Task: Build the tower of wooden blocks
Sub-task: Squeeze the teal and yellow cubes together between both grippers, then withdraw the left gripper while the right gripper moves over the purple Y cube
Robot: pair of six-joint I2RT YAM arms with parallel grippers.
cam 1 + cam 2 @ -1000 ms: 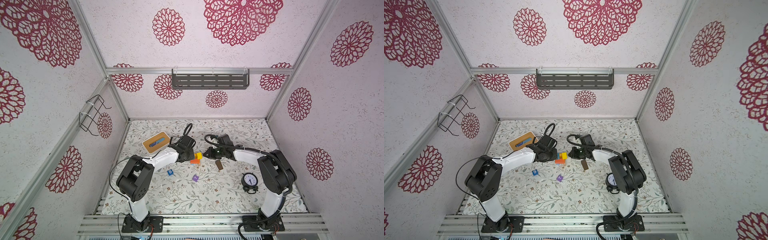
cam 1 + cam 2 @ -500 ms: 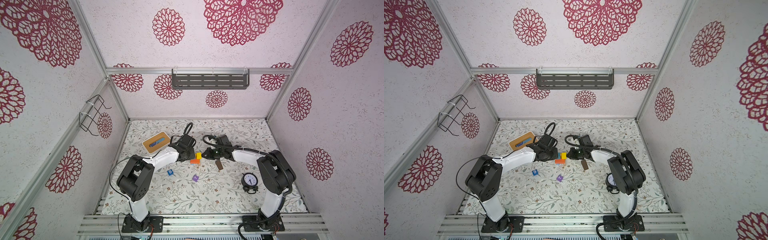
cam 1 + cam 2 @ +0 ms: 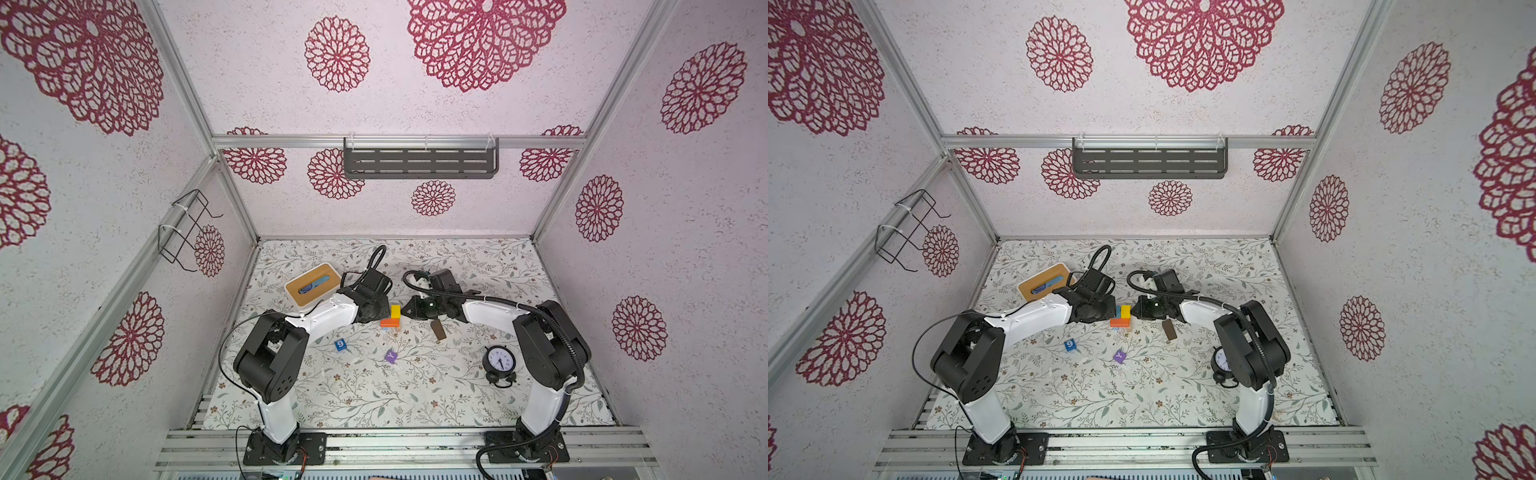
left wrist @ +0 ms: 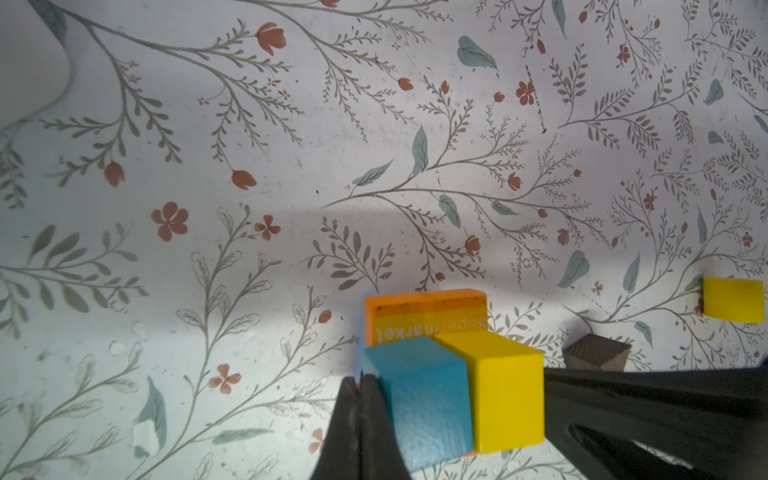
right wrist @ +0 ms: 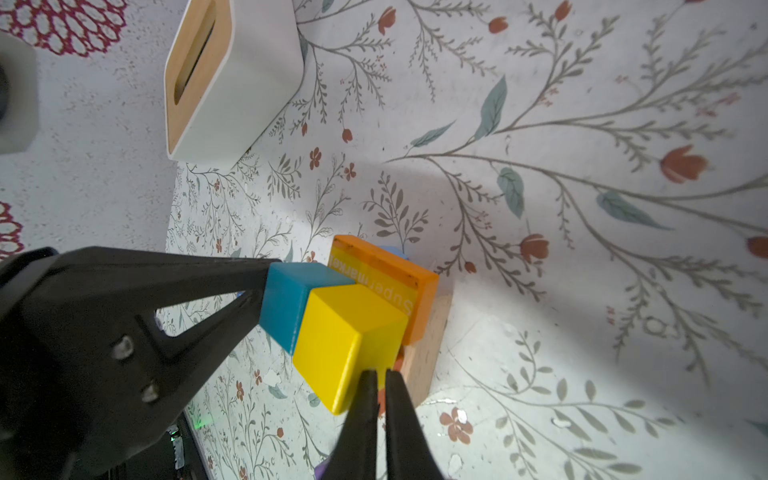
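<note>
Both closed on nothing: left fingers [image 4: 345, 428] touch the teal block [image 4: 424, 403], right fingers [image 5: 363, 415] touch the yellow block [image 5: 336, 336].

Pale speckled walls [image 3: 478, 216] printed with big crimson flower medallions close the cell on three sides in both top views, joined at the corners by bare aluminium posts [image 3: 234, 195]. A dark grey slotted shelf [image 3: 419, 163] hangs on the back wall at upper centre, and a black wire rack [image 3: 185, 230] juts from the left wall. The floor is a white mat [image 3: 374, 399] of grey sprigs and small rust flowers, evenly lit, edged at the bottom by aluminium rails [image 3: 415, 446].
</note>
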